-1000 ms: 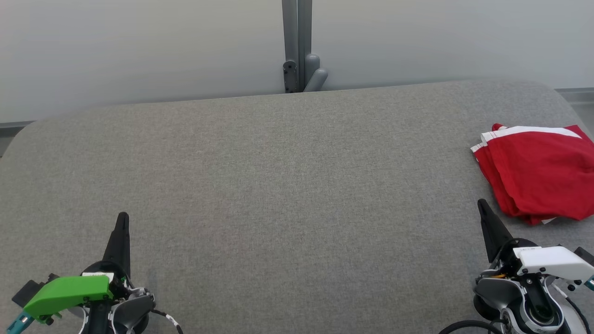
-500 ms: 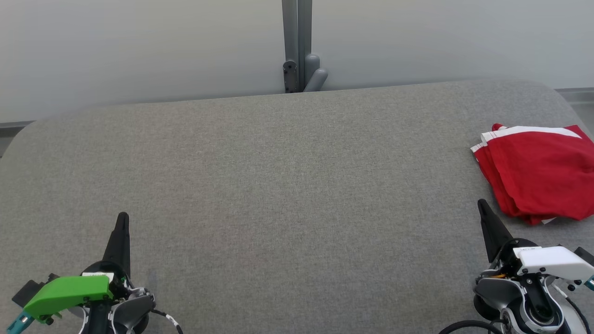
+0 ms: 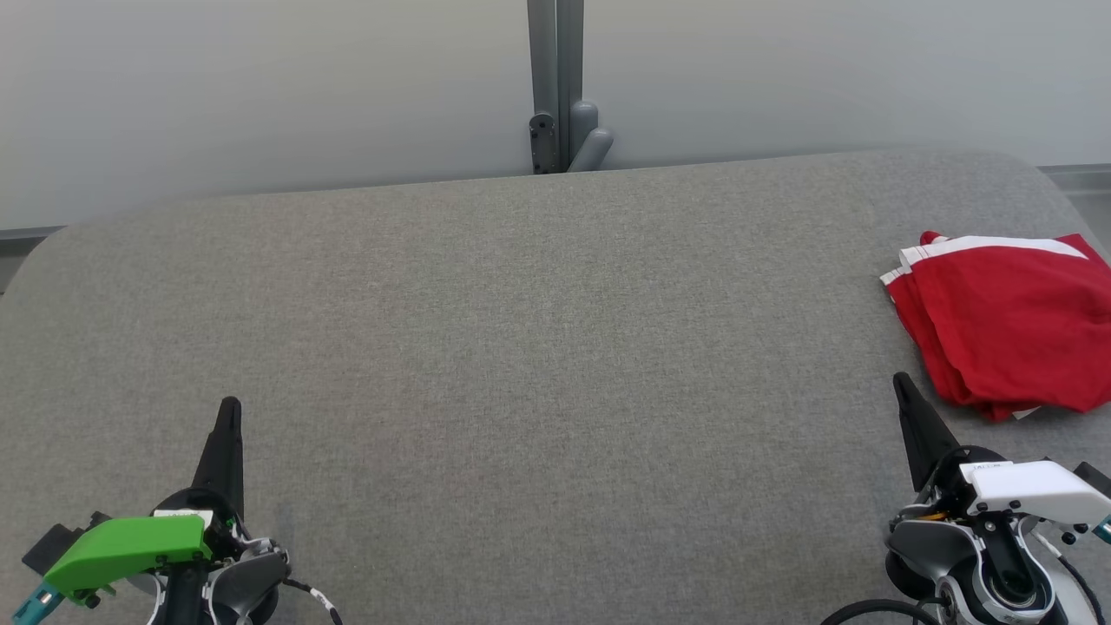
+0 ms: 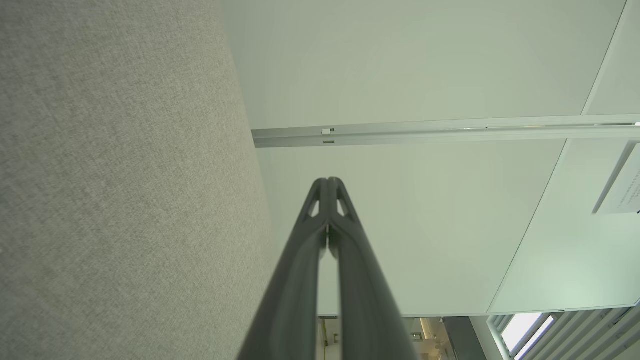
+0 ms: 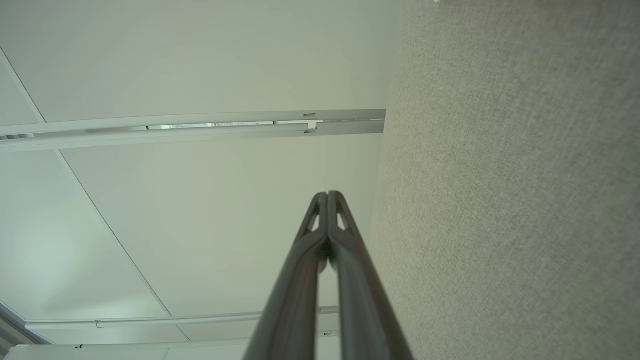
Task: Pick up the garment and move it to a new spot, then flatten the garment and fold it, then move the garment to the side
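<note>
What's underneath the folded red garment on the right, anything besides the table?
The folded red garment with white trim lies on the grey fabric tabletop, which shows along its visible edges. Anything beneath its layers is covered.

1. Desk (image 3: 538, 347): covered in grey woven fabric, even in tone and texture. Both far corners are rounded. The surface reads flat.
2. Garment (image 3: 1011, 325): red, lying directly on the desk at its right side, nearer the far right corner than the near edge. The right edge of the head view cuts it off.
3. Garment condition: folded into layers, with stacked edges showing along its left side. A white band runs along the far edge, and a small white piece shows at the near edge.
4. Contact: the garment rests flat on the fabric.
</note>
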Tool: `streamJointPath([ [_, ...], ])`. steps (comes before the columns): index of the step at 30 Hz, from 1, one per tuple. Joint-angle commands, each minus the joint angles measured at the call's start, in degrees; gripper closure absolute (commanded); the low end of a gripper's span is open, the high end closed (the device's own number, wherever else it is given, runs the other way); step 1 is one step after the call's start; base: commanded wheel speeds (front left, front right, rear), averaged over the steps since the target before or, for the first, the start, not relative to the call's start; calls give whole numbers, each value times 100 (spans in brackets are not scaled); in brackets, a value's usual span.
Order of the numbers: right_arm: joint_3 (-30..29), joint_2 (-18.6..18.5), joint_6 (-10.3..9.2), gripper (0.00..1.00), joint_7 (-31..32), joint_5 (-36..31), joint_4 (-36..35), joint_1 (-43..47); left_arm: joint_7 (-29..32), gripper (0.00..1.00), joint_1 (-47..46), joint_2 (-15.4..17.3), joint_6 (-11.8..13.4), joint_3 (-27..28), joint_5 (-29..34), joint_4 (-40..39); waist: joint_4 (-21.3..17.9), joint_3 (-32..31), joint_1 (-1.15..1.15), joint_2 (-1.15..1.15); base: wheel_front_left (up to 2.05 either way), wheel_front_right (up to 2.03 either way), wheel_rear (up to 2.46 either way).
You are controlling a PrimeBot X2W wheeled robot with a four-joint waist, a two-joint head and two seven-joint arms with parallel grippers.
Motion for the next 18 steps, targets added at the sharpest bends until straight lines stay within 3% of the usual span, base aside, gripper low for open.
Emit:
streamJointPath([
  [1, 8, -27, 2, 100, 21, 33, 10, -66, 23, 100, -55, 31, -20, 9, -17, -27, 0, 0, 0, 0, 0, 0, 0],
  [18, 7, -27, 2, 100, 21, 33, 10, -66, 23, 100, -55, 32, -20, 9, -16, -27, 0, 0, 0, 0, 0, 0, 0],
])
